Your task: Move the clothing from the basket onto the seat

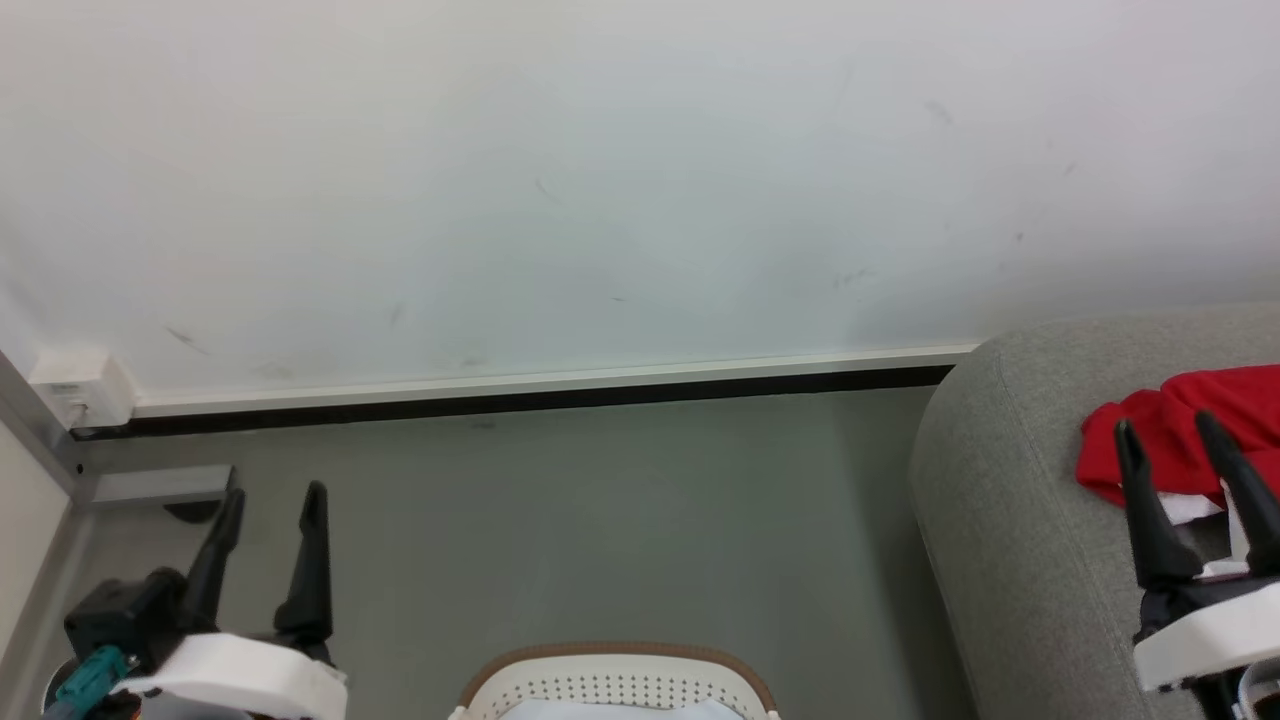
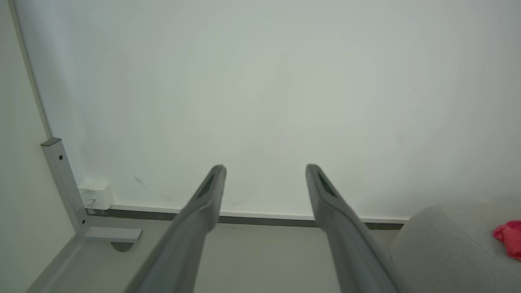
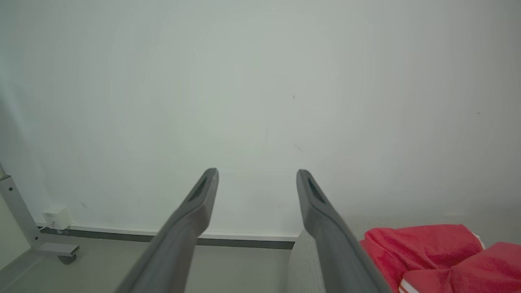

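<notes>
Bright red clothing [image 1: 1190,420] with white trim lies bunched on the light grey seat [image 1: 1010,520] at the right edge of the head view; it also shows as red folds [image 3: 427,252] in the right wrist view and a small red patch [image 2: 508,238] in the left wrist view. The white basket [image 1: 615,685] with its brown rim peeks in at the bottom centre, pale lining inside. My left gripper [image 1: 272,500] is open above the floor at lower left. My right gripper [image 1: 1165,425] is open in front of the clothing, holding nothing.
A white wall with a dark skirting strip [image 1: 520,400] runs behind the grey floor [image 1: 600,520]. A metal frame foot [image 1: 165,487] and a white wall box [image 1: 80,385] sit at the left corner.
</notes>
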You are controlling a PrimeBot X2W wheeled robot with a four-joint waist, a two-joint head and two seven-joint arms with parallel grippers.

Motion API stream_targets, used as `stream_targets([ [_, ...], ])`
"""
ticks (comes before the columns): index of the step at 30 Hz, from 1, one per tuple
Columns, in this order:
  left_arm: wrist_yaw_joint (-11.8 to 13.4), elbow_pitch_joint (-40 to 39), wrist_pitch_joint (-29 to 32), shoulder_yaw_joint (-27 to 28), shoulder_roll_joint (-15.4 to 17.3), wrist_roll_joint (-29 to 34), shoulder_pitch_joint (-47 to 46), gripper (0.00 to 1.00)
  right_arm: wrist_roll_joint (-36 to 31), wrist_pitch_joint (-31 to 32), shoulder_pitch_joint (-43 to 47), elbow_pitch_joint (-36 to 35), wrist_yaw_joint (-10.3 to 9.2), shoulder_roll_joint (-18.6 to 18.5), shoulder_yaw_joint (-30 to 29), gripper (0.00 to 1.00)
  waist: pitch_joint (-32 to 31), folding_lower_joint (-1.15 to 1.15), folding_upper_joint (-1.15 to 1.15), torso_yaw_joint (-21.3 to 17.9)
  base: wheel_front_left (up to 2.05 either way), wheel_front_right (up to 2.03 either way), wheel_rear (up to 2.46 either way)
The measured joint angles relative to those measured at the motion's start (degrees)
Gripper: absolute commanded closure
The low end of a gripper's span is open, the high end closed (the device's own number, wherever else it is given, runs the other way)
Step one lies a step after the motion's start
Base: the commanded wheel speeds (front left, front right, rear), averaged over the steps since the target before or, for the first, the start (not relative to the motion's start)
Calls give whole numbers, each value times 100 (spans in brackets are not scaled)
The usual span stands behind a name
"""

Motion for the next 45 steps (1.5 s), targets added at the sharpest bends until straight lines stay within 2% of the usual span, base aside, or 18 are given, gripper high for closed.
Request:
stream_targets([
  [3, -192, 219, 0, 296, -285, 234, 240, 0, -25, -519, 271, 305, -1, 238, 134, 0, -30, 0, 0, 47, 0, 0, 0],
  [8, -527, 509, 0, 753, -835, 673, 554, 0, -40, -1235, 481, 868, -1, 339, 371, 0, -71, 1, 0, 54, 0, 0, 0],
  [13, -848, 632, 0, 1135, -1169, 1055, 668, 0, -46, -1440, 503, 1210, -1, 408, 482, 0, -68, 1, 0, 53, 0, 0, 0],
  [18, -1102, 716, 0, 1423, -1361, 1296, 675, 0, -45, -1514, 421, 1360, -1, 434, 632, 0, -62, 1, 0, 38, 0, 0, 0],
  [19, -1176, 735, 0, 1452, -1394, 1344, 675, 100, -45, -1515, 416, 1380, 0, 437, 658, 100, -61, 1, 0, 34, 0, 0, 0],
  [24, -1180, 948, 52, 1404, -1549, 1298, 755, 100, 19, -1463, 587, 1575, 0, 528, 690, 100, -58, 1, 0, 40, 0, 0, 0],
  [45, -1394, 987, 609, 1674, -1762, -514, 664, 100, 1796, -925, 556, 1534, 0, 720, 314, 100, -13, 2, 0, 125, 0, 0, 0],
])
